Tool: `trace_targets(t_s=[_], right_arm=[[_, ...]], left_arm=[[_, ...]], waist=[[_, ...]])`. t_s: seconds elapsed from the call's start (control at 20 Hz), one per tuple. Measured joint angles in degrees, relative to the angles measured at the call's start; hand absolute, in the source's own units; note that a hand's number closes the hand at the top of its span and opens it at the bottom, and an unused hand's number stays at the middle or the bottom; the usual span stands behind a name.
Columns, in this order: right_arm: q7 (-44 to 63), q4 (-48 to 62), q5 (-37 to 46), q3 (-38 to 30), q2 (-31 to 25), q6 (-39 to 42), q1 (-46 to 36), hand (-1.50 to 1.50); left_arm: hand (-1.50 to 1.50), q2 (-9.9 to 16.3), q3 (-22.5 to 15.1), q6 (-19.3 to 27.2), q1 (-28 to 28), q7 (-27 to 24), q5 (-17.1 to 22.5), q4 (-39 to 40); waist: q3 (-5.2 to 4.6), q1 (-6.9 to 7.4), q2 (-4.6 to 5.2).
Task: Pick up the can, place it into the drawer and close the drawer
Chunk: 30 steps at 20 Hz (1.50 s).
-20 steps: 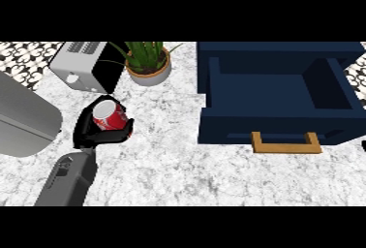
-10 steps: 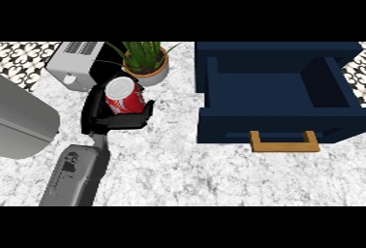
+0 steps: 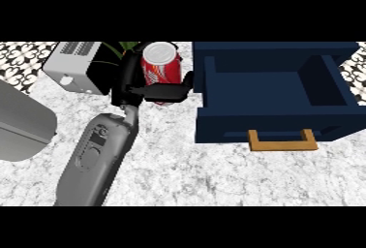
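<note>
The left hand [image 3: 146, 87] is curling its fingers around the can [image 3: 160, 65]. The drawer [image 3: 275, 116] is sitting open at three o'clock; it should be keeping the can upright, clearing the near wall.

Left hand [image 3: 143, 87] curled closed around its load, grey forearm [image 3: 97, 160] angled up from lower edge

White-and-grey marbled stone counter [image 3: 186, 179] carries everything. Far left: silver box-shaped toaster [image 3: 73, 65], slots up. Just right of it, green leafy plant [image 3: 114, 48], mostly hidden. Right half: open navy-blue drawer box [image 3: 275, 92] with tan wooden handle [image 3: 282, 141] facing near. Grey rounded object [image 3: 22, 123] at left edge; contact with counter unclear.
</note>
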Motion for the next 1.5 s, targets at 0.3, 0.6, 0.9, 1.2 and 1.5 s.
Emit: trace_targets(t_s=[0.3, 0.6, 0.9, 1.2, 1.5], right_arm=[[0.6, 0.2, -1.5, -1.2, -0.7, 0.9, -0.5, -1.50], [1.1, -0.4, -2.2, -2.0, -0.7, 1.3, 0.0, -1.50], [1.6, 0.6, -1.4, -1.5, -0.6, 1.0, -1.9, -1.50], [0.8, 0.6, -1.1, -1.3, -0.6, 1.5, -1.7, -1.50], [1.1, 1.8, -1.2, -1.3, -1.0, 1.7, -3.3, -1.50]], left_arm=[[1.50, -0.2, -1.4, 4.1, -11.7, 3.3, 0.3, 5.6], [1.50, -0.2, -2.8, 7.9, -21.5, 5.4, 2.5, 13.0], [1.50, -0.2, -4.2, 11.6, -31.7, 5.2, 6.4, 23.1], [1.50, -0.3, -5.7, 13.1, -38.6, 1.5, 10.9, 34.0], [1.50, -0.3, -8.1, 14.6, -44.6, -0.5, 15.4, 42.1]], waist=[[0.01, -0.31, 0.09], [0.01, -0.56, 0.11], [0.02, -1.08, 0.27], [0.05, -1.82, 0.48], [0.08, -2.54, 0.67]])
